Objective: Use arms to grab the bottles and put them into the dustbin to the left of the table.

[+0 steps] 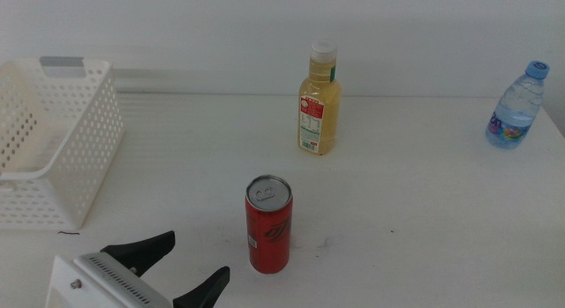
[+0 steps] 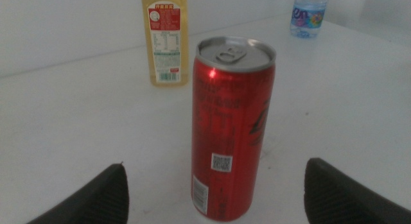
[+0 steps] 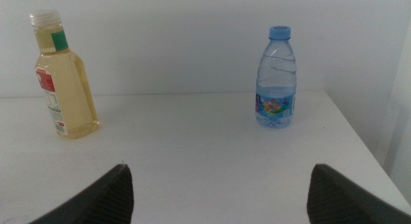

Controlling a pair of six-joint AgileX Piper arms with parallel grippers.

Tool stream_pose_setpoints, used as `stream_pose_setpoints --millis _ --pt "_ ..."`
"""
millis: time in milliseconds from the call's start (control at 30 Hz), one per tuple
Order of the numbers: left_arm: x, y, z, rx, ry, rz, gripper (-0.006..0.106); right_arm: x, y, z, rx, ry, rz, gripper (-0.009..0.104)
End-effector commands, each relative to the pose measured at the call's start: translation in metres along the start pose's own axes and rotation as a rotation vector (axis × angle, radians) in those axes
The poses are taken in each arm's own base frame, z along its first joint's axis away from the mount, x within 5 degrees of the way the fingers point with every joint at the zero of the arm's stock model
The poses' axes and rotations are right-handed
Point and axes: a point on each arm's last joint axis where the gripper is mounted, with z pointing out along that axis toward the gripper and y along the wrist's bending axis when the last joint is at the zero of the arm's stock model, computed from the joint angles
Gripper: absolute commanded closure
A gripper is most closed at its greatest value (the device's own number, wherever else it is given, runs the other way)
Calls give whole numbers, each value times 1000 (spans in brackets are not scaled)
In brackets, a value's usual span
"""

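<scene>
The red can [image 1: 268, 224] stands upright near the front middle of the bench [image 1: 424, 211], its pull-tab lid up, nothing touching it. In the left wrist view the can [image 2: 231, 131] sits square between the two dark jaws, which are spread wide with bare bench on either side of it. That line-up suggests the left gripper [image 1: 177, 264], low at the near left edge of the middle view, is being aimed to take the can first, as the closest thing to it.

The yellow juice bottle [image 1: 319, 101] stands upright farther back, a little right of the can and well apart from it, white cap on. The small water bottle [image 1: 517, 107] with its blue cap stands at the far right, near the bench's right edge. Their wide spacing leaves each arm room to close on one without knocking another.

The right gripper [image 3: 218, 192] does not show in the middle view; its wrist view shows its jaws apart and holding nothing, facing the water bottle [image 3: 277, 79] and the juice bottle [image 3: 63, 79] from well back, so it appears to be waiting.

The white perforated dustbin [image 1: 88, 140] sits at the far left, open side up, no bottle visible in it. All three containers are still out on the bench, so the task looks barely begun. The can is slim and tall; a grip around its middle should keep it from tipping.
</scene>
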Motion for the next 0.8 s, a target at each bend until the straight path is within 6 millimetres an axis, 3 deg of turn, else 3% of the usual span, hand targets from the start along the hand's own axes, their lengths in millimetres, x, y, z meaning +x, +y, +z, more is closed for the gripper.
stream_pose_setpoints --millis 0,233,433,767 --pt "-4 -1 0 11 -38 -3 7 0 -1 0 8 -11 -13 14" --pt "-9 0 -1 2 -97 -18 7 0 -1 0 8 -11 -13 14" --pt "-13 -4 0 31 -153 72 7 0 -1 0 8 -11 -13 14" --pt "0 -7 17 50 -86 58 7 0 -1 0 8 -11 -13 14"
